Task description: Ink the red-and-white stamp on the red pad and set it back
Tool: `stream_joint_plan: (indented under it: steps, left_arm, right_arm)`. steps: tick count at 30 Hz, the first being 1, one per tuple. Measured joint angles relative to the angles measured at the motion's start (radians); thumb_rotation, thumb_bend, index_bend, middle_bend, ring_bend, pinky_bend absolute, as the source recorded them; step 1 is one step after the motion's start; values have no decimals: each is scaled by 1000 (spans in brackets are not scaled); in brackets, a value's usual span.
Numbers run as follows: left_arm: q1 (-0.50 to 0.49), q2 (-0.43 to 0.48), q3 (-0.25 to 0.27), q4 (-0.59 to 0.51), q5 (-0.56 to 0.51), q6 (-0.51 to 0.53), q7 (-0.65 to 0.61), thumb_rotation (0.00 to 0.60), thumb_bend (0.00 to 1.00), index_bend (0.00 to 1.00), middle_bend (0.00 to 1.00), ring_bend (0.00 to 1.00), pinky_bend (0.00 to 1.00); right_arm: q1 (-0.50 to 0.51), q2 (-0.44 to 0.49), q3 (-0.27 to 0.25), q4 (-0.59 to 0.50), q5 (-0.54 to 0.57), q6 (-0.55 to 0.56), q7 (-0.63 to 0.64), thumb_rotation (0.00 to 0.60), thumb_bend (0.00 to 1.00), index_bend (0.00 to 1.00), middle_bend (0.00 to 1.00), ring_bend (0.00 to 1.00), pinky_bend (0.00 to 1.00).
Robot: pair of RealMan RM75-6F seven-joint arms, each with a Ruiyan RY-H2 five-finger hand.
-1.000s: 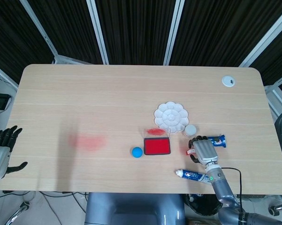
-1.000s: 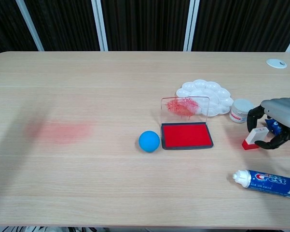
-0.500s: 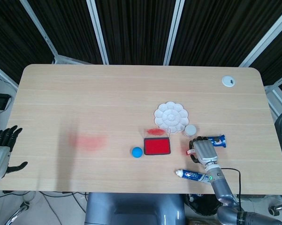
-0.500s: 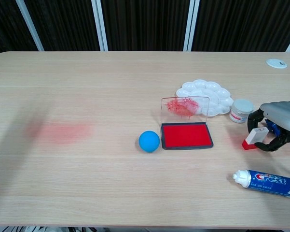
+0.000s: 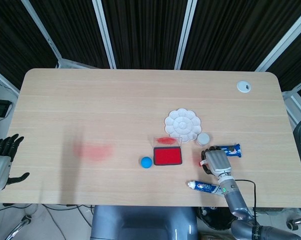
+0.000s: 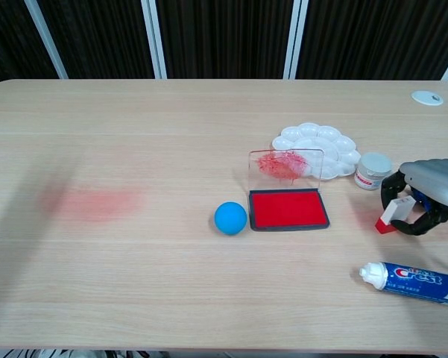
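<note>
The red-and-white stamp (image 6: 393, 215) sits tilted at the table's front right, its red base (image 5: 201, 162) low and its white top raised. My right hand (image 6: 431, 195) (image 5: 216, 161) curls over it, and its fingers grip the stamp from both sides. The red ink pad (image 6: 288, 209) (image 5: 168, 156) lies open to the left of the stamp, with its clear, ink-smeared lid (image 6: 285, 163) standing up behind it. My left hand (image 5: 1, 162) hangs open off the table's left edge, holding nothing.
A blue ball (image 6: 230, 218) lies left of the pad. A white palette (image 6: 318, 146) and a small jar (image 6: 373, 171) stand behind it. A toothpaste tube (image 6: 414, 281) lies near the front edge. A blue packet (image 5: 233, 150) is beside my right hand. A red smear (image 6: 93, 202) marks the table at left.
The right hand has closed tighter on the stamp, which has tipped a little more upright. The left hand has not moved.
</note>
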Motion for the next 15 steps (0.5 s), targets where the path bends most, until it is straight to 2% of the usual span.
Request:
stream_joint_plan:
  steps: [5,12,15]
  left_arm:
    - [-1,0,-1,-1,-4,-2,1,600,30,0,0,0,0]
    - [-1,0,-2,-3,-8,-2,1,600,29,0,0,0,0]
    - [-1,0,-2,-3,-8,-2,1,600,30,0,0,0,0]
  right_arm:
    - [0,0,-1,-2,-10,8,8,600,627,644,528,387,393]
    - [-4,-1,-9,0,-47,33,35,600,644,688,568,437,464]
    - [-6,2,-10,-2,-63,44,46,600,645,689,569,438,465]
